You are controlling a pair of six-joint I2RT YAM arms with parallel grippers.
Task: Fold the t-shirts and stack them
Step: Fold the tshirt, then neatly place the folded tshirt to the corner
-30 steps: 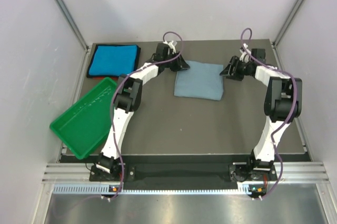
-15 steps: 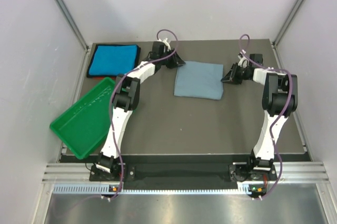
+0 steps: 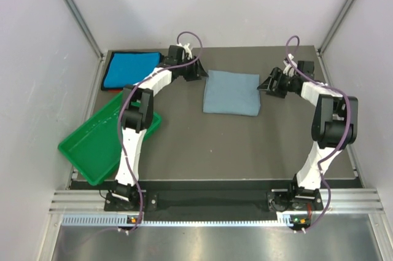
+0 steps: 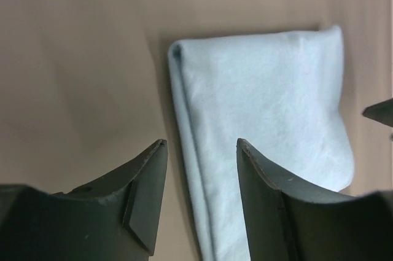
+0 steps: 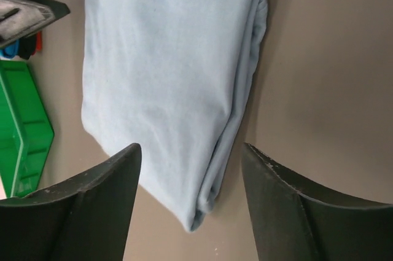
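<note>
- Two folded tees show from the top camera: the grey-blue tee (image 3: 231, 92) lies on the table (image 3: 196, 144) toward its far side; the turquoise tee (image 3: 131, 69) sits in the far-left corner, beyond the green tray (image 3: 98, 141); your left gripper (image 3: 198, 70) and right gripper (image 3: 270, 83) flank the grey-blue one, each just beside an edge.
- Left wrist: you see the fingers (image 4: 144, 178) apart, holding nothing; the tee's folded edge lies beyond them.
- Right wrist: fingers (image 5: 101, 187) spread wide — empty; the tee's folded corner shows between them.
</note>
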